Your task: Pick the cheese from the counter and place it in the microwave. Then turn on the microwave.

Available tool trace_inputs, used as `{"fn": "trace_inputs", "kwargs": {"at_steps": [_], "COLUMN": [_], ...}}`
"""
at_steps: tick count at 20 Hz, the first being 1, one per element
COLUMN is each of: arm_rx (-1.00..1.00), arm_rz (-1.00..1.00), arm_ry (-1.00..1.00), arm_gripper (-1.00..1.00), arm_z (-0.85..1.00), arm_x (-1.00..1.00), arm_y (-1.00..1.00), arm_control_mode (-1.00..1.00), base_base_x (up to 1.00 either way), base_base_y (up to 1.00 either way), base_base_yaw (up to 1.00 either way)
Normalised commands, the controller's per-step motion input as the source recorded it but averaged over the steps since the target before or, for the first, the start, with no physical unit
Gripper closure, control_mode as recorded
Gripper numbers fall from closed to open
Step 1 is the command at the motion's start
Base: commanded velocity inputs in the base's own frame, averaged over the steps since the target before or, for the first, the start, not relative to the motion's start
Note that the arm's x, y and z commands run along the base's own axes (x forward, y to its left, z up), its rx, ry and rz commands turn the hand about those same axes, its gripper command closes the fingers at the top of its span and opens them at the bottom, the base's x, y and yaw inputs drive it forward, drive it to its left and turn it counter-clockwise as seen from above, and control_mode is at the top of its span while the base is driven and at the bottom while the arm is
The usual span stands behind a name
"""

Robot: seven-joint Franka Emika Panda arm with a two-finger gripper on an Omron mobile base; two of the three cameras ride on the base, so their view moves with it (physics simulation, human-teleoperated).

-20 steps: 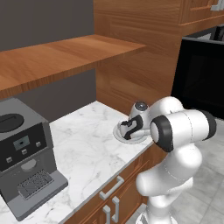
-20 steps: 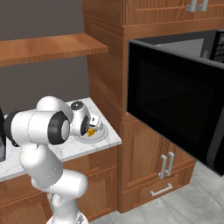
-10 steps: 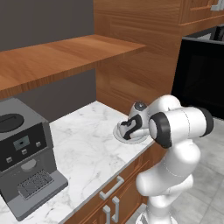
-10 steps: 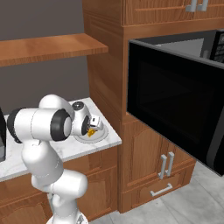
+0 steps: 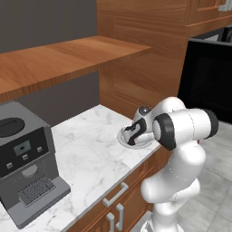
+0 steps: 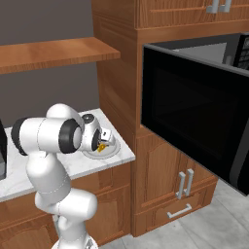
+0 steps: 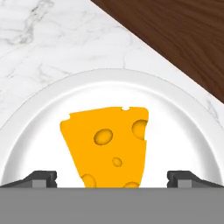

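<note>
Big glossy black microwave (image 6: 194, 119) with its door swung open, next to a veined white marble counter (image 5: 90, 154). On it, by the wood wall, a round pale plate (image 7: 39, 118) holds the cheese (image 7: 109, 146), a flat holey orange wedge, wide end pointing away from the hand. Gripper (image 7: 111, 177) jaws spread wide either side of it, nothing grasped. Arm's dropped a bit lower since a second ago.

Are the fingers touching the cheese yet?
Apart. In the hand view, bare plate shows between each of the fingers and the cheese, which sits centred between them.
</note>
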Motion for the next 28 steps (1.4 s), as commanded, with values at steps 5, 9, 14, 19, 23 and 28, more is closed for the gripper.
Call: {"fn": "trace_inputs", "kwargs": {"at_steps": [5,9,14,19,23,28], "arm_rx": [0.00,0.00,0.00,0.00,0.00,0.00], "arm_rz": [0.00,0.00,0.00,0.00,0.00,0.00], "arm_ry": [0.00,0.00,0.00,0.00,0.00,0.00], "arm_gripper": [-1.00,-1.00,-1.00,-1.00,1.00,1.00], "arm_z": [-0.08,-0.08,-0.07,-0.08,-0.10,-0.12], "arm_x": [0.03,0.05,0.04,0.05,0.08,0.11], "arm_y": [0.01,0.01,0.00,0.00,0.01,0.00], "arm_control_mode": [-1.00,-1.00,-1.00,-1.00,-1.00,-1.00], "base_base_x": [0.00,0.00,0.00,0.00,0.00,0.00], "base_base_y": [0.00,0.00,0.00,0.00,0.00,0.00], "base_base_yaw": [0.00,0.00,0.00,0.00,0.00,0.00]}}
